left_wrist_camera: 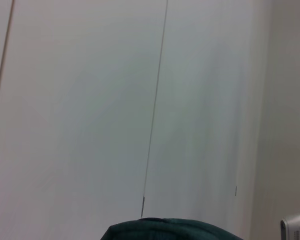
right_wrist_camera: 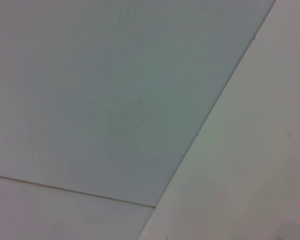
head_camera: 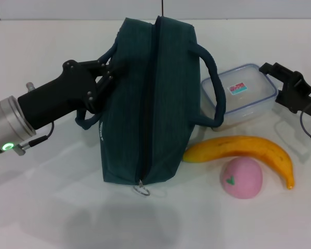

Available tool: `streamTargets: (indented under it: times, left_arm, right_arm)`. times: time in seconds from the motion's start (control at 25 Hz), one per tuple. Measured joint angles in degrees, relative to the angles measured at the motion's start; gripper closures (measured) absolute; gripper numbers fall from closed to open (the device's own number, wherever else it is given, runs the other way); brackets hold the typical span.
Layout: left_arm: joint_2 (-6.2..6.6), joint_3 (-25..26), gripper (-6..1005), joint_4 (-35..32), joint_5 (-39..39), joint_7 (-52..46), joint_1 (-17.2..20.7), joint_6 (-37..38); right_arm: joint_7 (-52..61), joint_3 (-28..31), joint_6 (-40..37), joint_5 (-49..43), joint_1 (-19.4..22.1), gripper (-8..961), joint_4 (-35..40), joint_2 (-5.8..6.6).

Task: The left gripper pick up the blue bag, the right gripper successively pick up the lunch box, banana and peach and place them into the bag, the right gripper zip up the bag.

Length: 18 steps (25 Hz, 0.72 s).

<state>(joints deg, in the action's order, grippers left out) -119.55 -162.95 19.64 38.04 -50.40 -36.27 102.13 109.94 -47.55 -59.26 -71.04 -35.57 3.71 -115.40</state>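
The blue bag [head_camera: 145,104] stands upright in the middle of the white table, its long zipper facing up and the ring pull [head_camera: 141,189] at the near end. My left gripper [head_camera: 104,72] reaches in from the left and is shut on the bag's left handle [head_camera: 88,122]. A strip of the bag's fabric [left_wrist_camera: 170,229] also shows in the left wrist view. The lunch box [head_camera: 238,96] lies to the right of the bag. My right gripper [head_camera: 270,84] is open, its fingers straddling the box's right end. Nearer me lie the banana [head_camera: 243,148] and the peach [head_camera: 241,178].
The bag's right handle [head_camera: 215,88] arches over the lunch box's left side. The table [head_camera: 52,207] stretches bare at the front left. The right wrist view holds only the pale wall and part of the table top.
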Motion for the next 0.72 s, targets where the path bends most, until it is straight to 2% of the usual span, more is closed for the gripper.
streamTargets:
  times: [0.44, 0.72]
  left_arm:
    - [0.05, 0.00, 960, -0.64, -0.01, 0.63, -0.37, -0.12]
    - [0.11, 0.00, 960, -0.83, -0.20, 0.70, -0.57, -0.12]
  right_arm:
    - [0.12, 0.04, 2.15, 0.25, -2.37, 261, 0.13, -0.08]
    - [-0.39, -0.10, 2.28, 0.13, -2.44, 266, 0.20, -0.45]
